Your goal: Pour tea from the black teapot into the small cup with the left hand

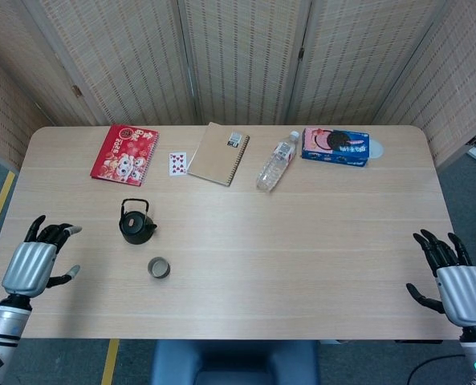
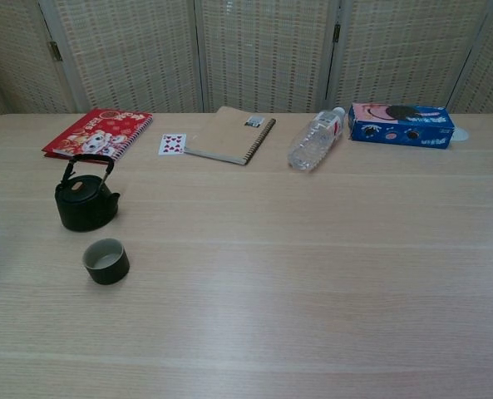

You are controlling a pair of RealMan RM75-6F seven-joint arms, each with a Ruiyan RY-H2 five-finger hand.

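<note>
The black teapot (image 1: 136, 224) (image 2: 85, 201) stands upright on the left part of the table, its bail handle raised. The small dark cup (image 1: 159, 268) (image 2: 106, 261) sits just in front of it, a little to the right. My left hand (image 1: 37, 261) hovers over the table's left edge, open with fingers spread, well to the left of the teapot and touching nothing. At the front right edge my right hand (image 1: 454, 281) is open too and holds nothing. Neither hand shows in the chest view.
Along the far side lie a red booklet (image 1: 125, 154), a playing card (image 1: 177, 164), a spiral notebook (image 1: 218, 153), a plastic bottle (image 1: 277, 161) on its side and a blue biscuit box (image 1: 335, 146). Woven screens stand behind the table.
</note>
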